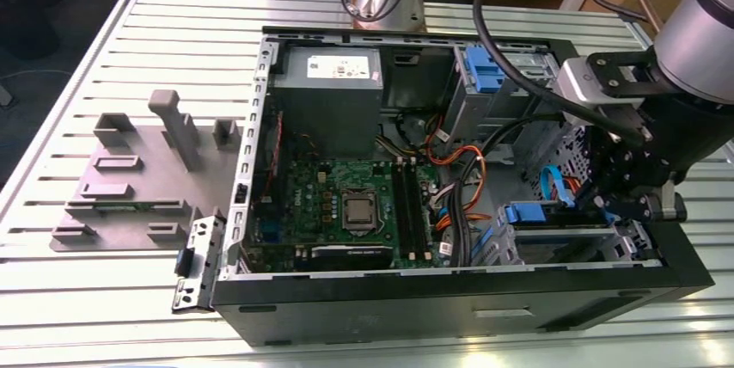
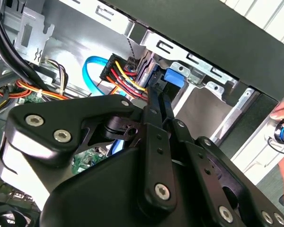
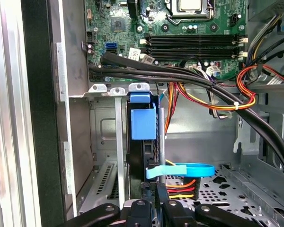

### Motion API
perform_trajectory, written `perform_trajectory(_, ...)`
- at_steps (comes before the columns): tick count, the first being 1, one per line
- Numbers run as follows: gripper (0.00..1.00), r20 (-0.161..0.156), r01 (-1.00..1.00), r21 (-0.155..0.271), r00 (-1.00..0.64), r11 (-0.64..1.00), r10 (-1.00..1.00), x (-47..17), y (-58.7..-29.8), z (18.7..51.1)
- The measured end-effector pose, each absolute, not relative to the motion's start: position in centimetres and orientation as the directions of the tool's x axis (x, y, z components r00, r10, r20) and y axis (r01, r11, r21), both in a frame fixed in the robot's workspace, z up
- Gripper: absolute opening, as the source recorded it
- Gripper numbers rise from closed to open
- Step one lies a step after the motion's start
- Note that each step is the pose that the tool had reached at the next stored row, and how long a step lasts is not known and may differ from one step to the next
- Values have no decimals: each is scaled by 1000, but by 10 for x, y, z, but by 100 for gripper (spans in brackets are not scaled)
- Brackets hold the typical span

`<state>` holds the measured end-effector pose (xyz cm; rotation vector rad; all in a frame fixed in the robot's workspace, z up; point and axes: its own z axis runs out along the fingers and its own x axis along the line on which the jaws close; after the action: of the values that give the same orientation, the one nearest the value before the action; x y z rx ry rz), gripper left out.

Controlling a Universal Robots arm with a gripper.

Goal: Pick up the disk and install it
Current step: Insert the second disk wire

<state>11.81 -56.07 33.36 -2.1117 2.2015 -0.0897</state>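
The disk [image 3: 143, 124] stood on edge in the drive cage [image 1: 568, 243] of the open computer case [image 1: 459, 299], its blue tab outward. The hand [image 3: 154, 198] sat just behind it, fingers narrowed nearly together at the disk's rear edge beside the cables; whether they gripped it could not be told.

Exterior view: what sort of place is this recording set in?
Probably a lab or workshop bench for computer assembly: an opened computer case lies on a slatted metal table, beside a grey fixture plate, with the robot arm reaching in.
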Motion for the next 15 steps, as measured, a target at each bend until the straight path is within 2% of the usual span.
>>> perform_trajectory(15, 16, -24, -994, -104, -40, 43, -999, 118, -561, 331)
